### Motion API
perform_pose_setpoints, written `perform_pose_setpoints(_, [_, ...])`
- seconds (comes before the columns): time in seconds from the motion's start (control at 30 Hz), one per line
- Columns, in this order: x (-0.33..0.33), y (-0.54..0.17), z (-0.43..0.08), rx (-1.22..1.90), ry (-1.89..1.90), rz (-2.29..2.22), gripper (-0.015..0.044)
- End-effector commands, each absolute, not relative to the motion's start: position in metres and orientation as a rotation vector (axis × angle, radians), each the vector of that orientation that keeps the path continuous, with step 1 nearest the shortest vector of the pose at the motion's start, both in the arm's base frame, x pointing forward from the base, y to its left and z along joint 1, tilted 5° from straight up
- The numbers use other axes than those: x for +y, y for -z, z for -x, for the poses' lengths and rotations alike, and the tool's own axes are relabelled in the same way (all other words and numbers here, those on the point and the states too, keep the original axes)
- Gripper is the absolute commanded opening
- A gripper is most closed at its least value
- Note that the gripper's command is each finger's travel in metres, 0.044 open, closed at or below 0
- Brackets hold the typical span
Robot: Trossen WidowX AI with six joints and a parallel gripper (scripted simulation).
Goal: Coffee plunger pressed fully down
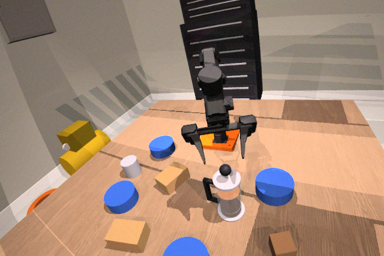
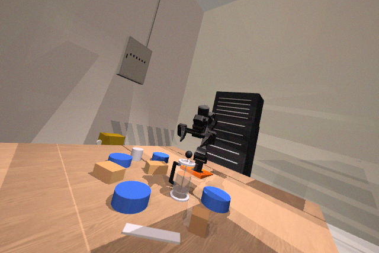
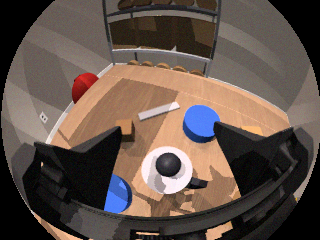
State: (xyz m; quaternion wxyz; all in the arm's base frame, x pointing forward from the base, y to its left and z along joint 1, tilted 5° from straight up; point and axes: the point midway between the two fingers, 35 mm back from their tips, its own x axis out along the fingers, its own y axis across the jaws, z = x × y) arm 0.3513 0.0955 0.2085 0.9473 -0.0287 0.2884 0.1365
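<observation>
The coffee press point(image 1: 230, 205) point(image 2: 182, 184) stands upright on the table, its black handle point(image 1: 207, 189) point(image 2: 173, 172) point(image 3: 199, 184) at its side. Its black plunger knob point(image 1: 225, 169) point(image 2: 188, 154) point(image 3: 168, 164) sits close above the white lid point(image 1: 227, 181) point(image 2: 183, 162) point(image 3: 151, 175), with a short bit of rod showing in the exterior view. My gripper point(image 1: 224, 160) point(image 2: 192, 143) point(image 3: 169, 128) is wide open and empty. It is above the press and toward the arm's base, its fingers apart from the knob. The wrist view shows the knob between and below the fingers.
A blue cylinder point(image 1: 275, 186) point(image 2: 215, 199) point(image 3: 117, 194) stands beside the press, opposite the handle. A tan block point(image 1: 172, 177) point(image 2: 156, 167) lies on the handle side. More blue cylinders, a white cylinder point(image 1: 131, 166) point(image 2: 137, 154), a brown block point(image 1: 282, 243) point(image 2: 199, 221) point(image 3: 125, 131) and a flat bar point(image 2: 150, 233) point(image 3: 159, 111) stand around.
</observation>
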Motion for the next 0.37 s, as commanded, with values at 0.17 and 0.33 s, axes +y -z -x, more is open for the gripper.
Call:
perform_pose_setpoints(0.17, [0.0923, -0.2377, -0.3386, 0.584, -0.284, 0.057, 0.044])
perform_pose_setpoints(0.33, [0.0923, -0.2377, -0.3386, 0.584, -0.284, 0.057, 0.044])
